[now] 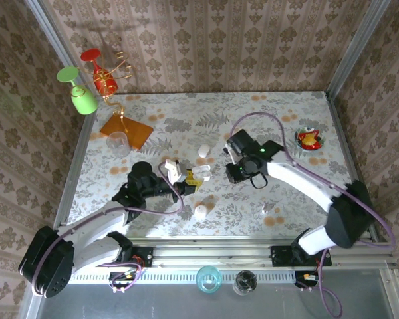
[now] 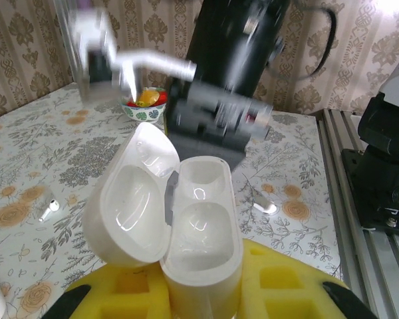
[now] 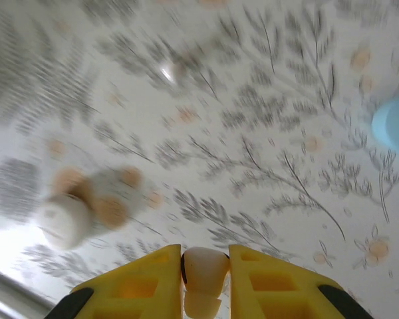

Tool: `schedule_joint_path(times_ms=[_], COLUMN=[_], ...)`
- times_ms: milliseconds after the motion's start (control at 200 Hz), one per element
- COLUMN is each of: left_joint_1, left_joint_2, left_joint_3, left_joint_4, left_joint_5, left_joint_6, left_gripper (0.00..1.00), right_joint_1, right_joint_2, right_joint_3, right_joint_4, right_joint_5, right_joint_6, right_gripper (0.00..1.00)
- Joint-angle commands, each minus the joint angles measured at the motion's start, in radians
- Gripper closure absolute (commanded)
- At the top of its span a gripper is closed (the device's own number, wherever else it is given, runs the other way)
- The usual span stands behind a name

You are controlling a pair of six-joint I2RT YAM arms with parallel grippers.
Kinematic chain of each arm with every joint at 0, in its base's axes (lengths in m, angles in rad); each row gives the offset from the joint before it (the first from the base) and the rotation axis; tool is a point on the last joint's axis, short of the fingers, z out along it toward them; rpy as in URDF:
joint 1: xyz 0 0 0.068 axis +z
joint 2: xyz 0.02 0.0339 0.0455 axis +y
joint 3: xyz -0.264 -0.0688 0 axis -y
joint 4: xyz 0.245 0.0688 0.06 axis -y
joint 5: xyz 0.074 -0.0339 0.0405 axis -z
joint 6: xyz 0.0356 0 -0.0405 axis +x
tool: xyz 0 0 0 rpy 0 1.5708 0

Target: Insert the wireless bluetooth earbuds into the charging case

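— Well, what has the right gripper (image 3: pixel 205 256) got?

— A tiny whitish earbud (image 3: pixel 203 278), pinched between its yellow fingers (image 3: pixel 139 282). It's smooth and faintly glossy, with a rounded bulb on top and a narrower stub below. The jaws are clenched on it above the flowered table (image 3: pixel 266 153), and the pattern under it is blurred.

— And the charging case (image 2: pixel 199 239)?

— The left gripper (image 2: pixel 199 292) is grasping that low on its body, upright, about mid-table and a little left of centre. It's white and shiny. The lid (image 2: pixel 130 199) is swung open to one side, and two smooth hollows show in the body.

— How close are the two?

— From above, the right gripper sits just right of the case, near it but apart.

— Any other earbuds about?

— Yes, small pale bits on the tabletop. One loose earbud (image 1: pixel 266 209) lies near and right, well apart from the case. A second earbud (image 2: pixel 50 209) lies flat off the lid's side. I can't make out their shape beyond a short, pale glint.

— What else is there?

— A closed white case (image 1: pixel 203 152) just beyond the held one, a round white container (image 1: pixel 200 212) nearer, and a small bowl (image 1: pixel 309 139) with red and yellow in it at the far right.
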Motion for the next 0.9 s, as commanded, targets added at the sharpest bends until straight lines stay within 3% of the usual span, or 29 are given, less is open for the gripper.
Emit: schedule_joint_path(times_ms=[0,335,895], left_joint_1=[0.002,-0.001,-0.005], left_joint_2=[0.006,0.052,0.064], left_joint_3=[0.039,0.064,0.083], left_joint_4=[0.038,0.075,0.061], left_joint_5=[0.020,0.052,0.093], left_joint_6=[0.006,-0.021,-0.045], left_gripper=[0.91,0.91,0.91], right_joint_1=[-0.029,-0.030,0.066], right_joint_2=[-0.126,-0.262,-0.138], right_joint_3=[-0.039,-0.015,0.036], right_joint_4=[0.145,0.266,0.373], right_joint_5=[-0.137,-0.502,-0.538], right_joint_6=[-0.008,-0.056,-0.085], right_gripper=[0.78,0.77,0.78])
